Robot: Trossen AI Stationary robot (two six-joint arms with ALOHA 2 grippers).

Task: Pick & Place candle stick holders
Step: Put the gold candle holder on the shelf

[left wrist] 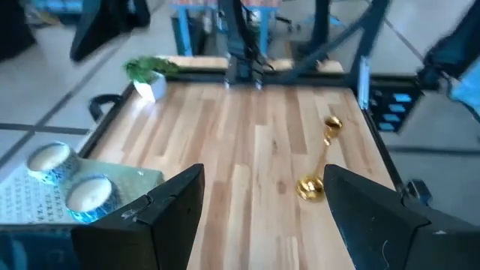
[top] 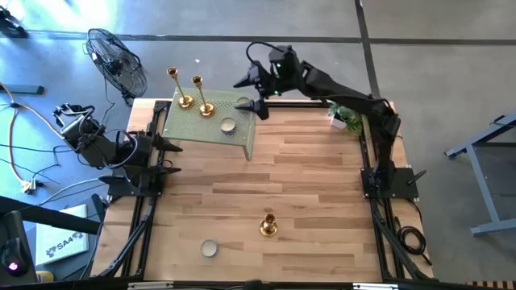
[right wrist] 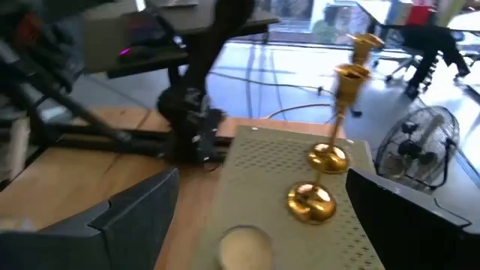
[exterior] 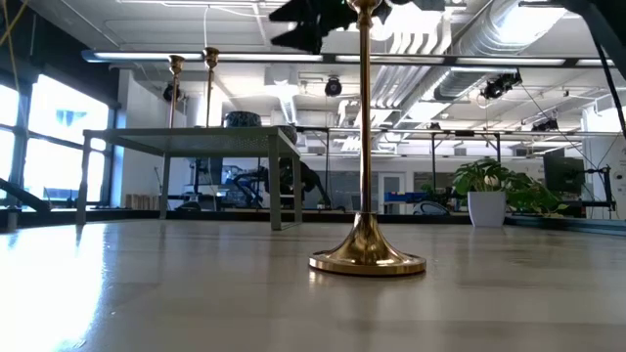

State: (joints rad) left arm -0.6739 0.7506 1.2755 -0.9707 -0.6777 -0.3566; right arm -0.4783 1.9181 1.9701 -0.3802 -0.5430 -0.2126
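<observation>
Two candlesticks (top: 187, 89) upright on perforated stand (top: 205, 127), third candlestick (top: 268, 225) on table well apart from stand; right gripper (top: 256, 95) above stand's edge, jaws spread, empty; left gripper (top: 171, 158) beside stand, jaws spread, empty

Two candlesticks (top: 193, 95) on shelf (top: 211, 126); third (top: 268, 225) on table (top: 306, 177).

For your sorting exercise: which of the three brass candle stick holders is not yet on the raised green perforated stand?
The candle stick holder standing alone on the bare wooden table. The other two holders stand side by side on the perforated stand.
</observation>
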